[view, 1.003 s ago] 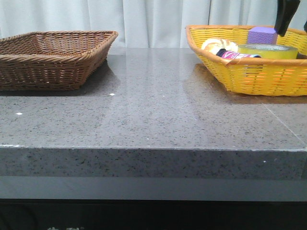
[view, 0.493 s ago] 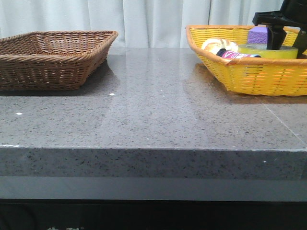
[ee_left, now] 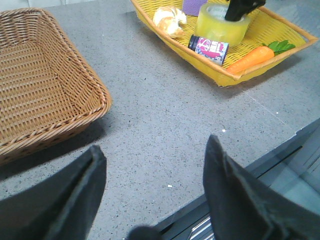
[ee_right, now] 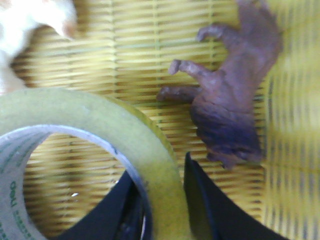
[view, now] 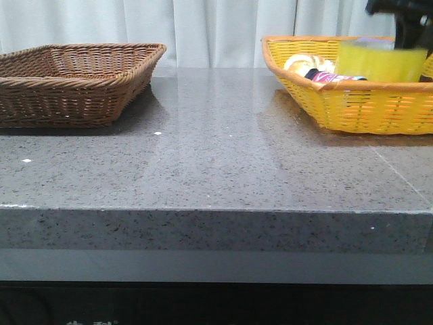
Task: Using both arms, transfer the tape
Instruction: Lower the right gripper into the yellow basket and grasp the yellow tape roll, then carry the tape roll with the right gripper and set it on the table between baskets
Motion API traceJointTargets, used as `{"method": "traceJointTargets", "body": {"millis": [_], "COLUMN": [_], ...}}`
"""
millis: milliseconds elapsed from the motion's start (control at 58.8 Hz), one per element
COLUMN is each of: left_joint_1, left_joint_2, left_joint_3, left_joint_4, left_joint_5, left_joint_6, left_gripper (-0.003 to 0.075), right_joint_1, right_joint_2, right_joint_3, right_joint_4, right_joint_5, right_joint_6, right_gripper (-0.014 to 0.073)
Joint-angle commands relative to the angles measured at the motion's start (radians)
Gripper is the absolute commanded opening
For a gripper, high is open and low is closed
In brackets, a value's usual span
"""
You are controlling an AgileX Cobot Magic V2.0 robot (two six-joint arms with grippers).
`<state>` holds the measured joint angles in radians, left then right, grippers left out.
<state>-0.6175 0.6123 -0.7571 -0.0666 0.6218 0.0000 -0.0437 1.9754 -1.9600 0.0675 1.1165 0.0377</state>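
The tape (view: 379, 61), a translucent yellow roll with a white core, is over the yellow basket (view: 365, 108) at the far right and rises above its rim, blurred. My right gripper (view: 404, 9) comes down on it from above. In the right wrist view the right gripper (ee_right: 165, 195) is shut on the tape (ee_right: 115, 125), with one finger inside the core and one outside the wall. In the left wrist view the tape (ee_left: 220, 27) sits under the right gripper (ee_left: 239, 9). My left gripper (ee_left: 155, 145) is open and empty above the table's front edge, far from the tape.
A brown wicker basket (view: 74, 81) stands at the far left. The yellow basket also holds a pale bun (ee_left: 170, 20), a small dark bottle (ee_left: 207, 47), a carrot (ee_left: 252, 59) and a purple object (ee_right: 235, 100). The grey stone table (view: 216, 156) lies between the baskets.
My right gripper came down into the yellow basket and shut on the tape's wall. The tape now shows higher above the basket rim than before.
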Motion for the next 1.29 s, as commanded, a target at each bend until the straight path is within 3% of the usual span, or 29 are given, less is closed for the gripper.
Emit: {"method": "traceJointTargets", "body": {"millis": [0, 170, 340, 731, 1275], "left_joint_1": [-0.008, -0.008, -0.008, -0.008, -0.008], "left_joint_2": [0.006, 0.006, 0.006, 0.006, 0.006], "left_joint_3": [-0.034, -0.034, -0.034, -0.034, -0.034], "left_joint_4": [-0.012, -0.012, -0.012, -0.012, -0.012], "left_joint_5": [-0.074, -0.074, -0.074, -0.074, -0.074], "left_joint_6": [-0.008, -0.008, -0.008, -0.008, -0.008], "left_gripper": [0.0418, 0.0418, 0.0418, 0.0418, 0.0418], "right_joint_1": [0.002, 0.06, 0.187, 0.477, 0.548], "right_joint_2": [-0.141, -0.26, -0.329, -0.285, -0.052], "right_joint_3": [-0.033, -0.033, -0.033, -0.018, -0.018], "right_joint_4": [0.007, 0.007, 0.01, 0.033, 0.033], "right_joint_5": [-0.036, -0.027, -0.025, -0.009, -0.034], "right_joint_6": [-0.019, -0.072, -0.092, -0.119, -0.162], "right_gripper": [0.0076, 0.0076, 0.0076, 0.0076, 0.0076]}}
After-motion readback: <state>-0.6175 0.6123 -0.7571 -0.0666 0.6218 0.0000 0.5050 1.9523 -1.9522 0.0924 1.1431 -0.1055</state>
